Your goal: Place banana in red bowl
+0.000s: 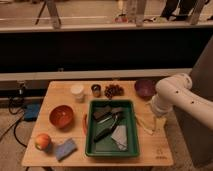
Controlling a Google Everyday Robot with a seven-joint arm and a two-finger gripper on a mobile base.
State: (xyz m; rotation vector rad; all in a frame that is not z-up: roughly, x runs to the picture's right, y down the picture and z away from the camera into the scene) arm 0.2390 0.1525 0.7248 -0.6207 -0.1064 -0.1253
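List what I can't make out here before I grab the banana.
Camera view:
- Gripper, right of the green tray, above the banana: the arm hides whether they touch.
- Tray's contents: dark, too blurred to identify.
- Arm's base: cut off at the frame's right edge.

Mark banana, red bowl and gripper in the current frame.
banana (143, 125): camera view, middle of its length.
red bowl (61, 116): camera view, centre of its shiny inside.
gripper (152, 116): camera view, between the fingertips, low over the banana's right end.
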